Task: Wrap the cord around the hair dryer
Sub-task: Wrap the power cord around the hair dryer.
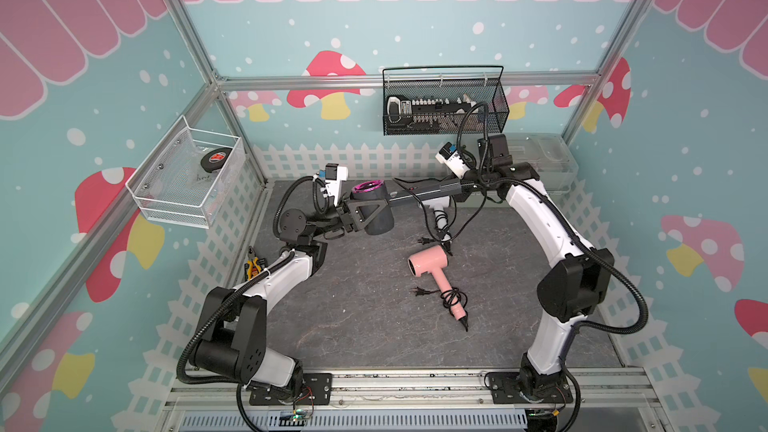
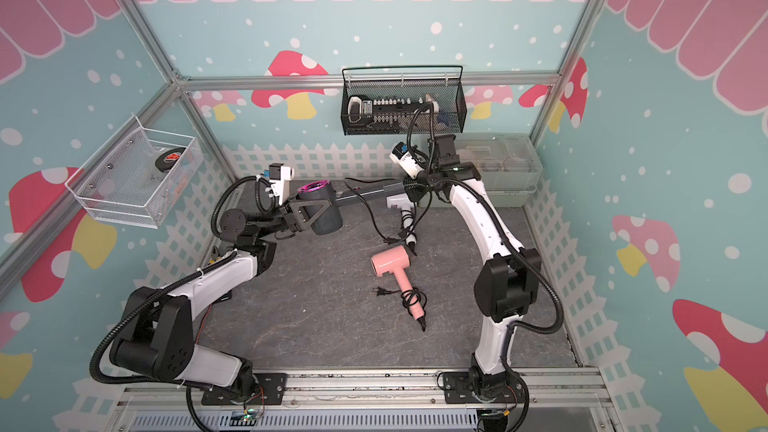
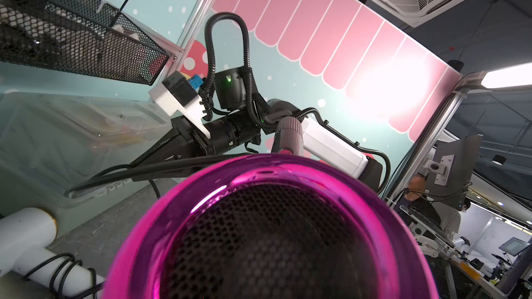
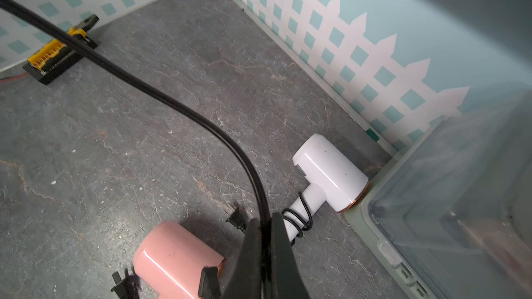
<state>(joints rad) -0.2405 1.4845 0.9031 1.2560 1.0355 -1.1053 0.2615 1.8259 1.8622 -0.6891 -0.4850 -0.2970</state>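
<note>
Right wrist view: pinching the thin black power cord (image 4: 172, 101) in the right gripper (image 4: 266, 221), jaws pressed together on it. In both top views, clamping the dark grey hair dryer with a magenta ring (image 1: 380, 224) by its barrel in the left gripper (image 1: 369, 210), aloft over the back of the grey stone-look table (image 1: 353, 305). Likely trouble: slack cord catching on the white hair dryer (image 4: 331, 171) below, or slipping out of the pinch under tension.
</note>
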